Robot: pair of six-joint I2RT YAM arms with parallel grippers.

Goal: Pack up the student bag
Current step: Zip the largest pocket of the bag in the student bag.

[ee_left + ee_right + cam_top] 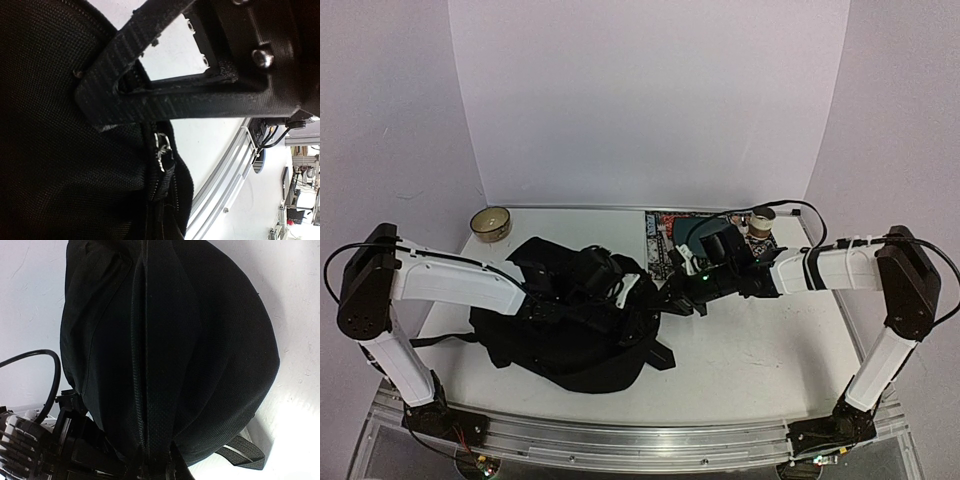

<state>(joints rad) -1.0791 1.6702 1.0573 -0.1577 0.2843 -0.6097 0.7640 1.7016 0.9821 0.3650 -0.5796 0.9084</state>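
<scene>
Inward both arms stretch, left end effector (627,291) pressed together atop the student bag (570,347), right end effector (672,292) pinching it.

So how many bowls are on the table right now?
1. The bowl sits near the far left corner of the table, apart from the student bag. The bag could hide another.

1 bag (575,340), 1 bowl (491,223), 1 book (662,236)
</scene>
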